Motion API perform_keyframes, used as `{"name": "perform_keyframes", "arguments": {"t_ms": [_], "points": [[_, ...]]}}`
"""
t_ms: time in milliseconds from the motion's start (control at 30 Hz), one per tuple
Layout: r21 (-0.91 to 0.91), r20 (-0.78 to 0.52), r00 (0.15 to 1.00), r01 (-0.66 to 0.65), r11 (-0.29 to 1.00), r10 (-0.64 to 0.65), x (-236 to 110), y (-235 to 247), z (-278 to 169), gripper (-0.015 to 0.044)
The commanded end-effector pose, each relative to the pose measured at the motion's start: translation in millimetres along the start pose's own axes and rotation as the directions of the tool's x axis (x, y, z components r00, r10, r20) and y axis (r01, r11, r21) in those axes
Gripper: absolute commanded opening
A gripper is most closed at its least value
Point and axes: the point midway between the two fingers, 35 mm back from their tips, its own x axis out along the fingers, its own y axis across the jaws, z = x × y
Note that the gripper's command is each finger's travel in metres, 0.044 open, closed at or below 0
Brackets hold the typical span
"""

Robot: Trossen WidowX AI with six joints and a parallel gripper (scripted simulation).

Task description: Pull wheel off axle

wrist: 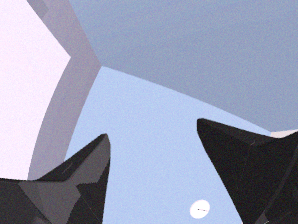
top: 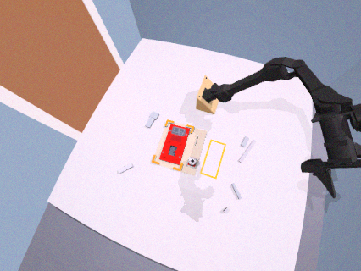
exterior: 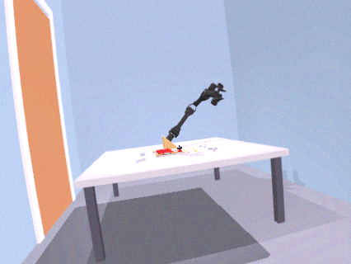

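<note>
The small grey wheel (top: 194, 161) sits on its upright axle at the near corner of a tan baseplate (top: 200, 140) that also carries a red board (top: 174, 144). The marked area is a yellow rectangle outline (top: 205, 157) on the white table (top: 127, 203) (exterior: 231, 154), just right of the wheel. My gripper (top: 319, 179) (exterior: 216, 94) (wrist: 153, 132) is open and empty. It hangs high in the air, far to the right of the wheel and out past the table's right edge. The wrist view shows walls and a small white disc between the fingers.
The arm stands on a tan wedge mount (top: 203, 95) at the back of the table. Small grey bars lie scattered: one (top: 152, 119) left of the board, one (top: 125, 168) front left, two (top: 246, 150) (top: 236, 190) right of the rectangle.
</note>
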Motion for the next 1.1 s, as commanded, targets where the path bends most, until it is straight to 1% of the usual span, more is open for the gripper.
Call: {"name": "perform_keyframes", "arguments": {"t_ms": [0,233,433,567,833,1067], "points": [[0.103,-0.041,0.995,-0.088,0.991,0.093,10,30,-24,0.0300],[0.298,-0.092,0.960,-0.227,0.927,0.264,20,87,-63,0.0300],[0.418,-0.135,0.911,-0.305,0.856,0.390,16,130,-92,0.0300],[0.512,-0.142,0.874,-0.338,0.790,0.465,13,157,-107,0.0300],[0.749,-0.120,0.757,-0.355,0.559,0.642,0,225,-139,0.0300],[0.913,-0.061,0.628,-0.280,0.298,0.776,-24,285,-161,0.0300]]}}
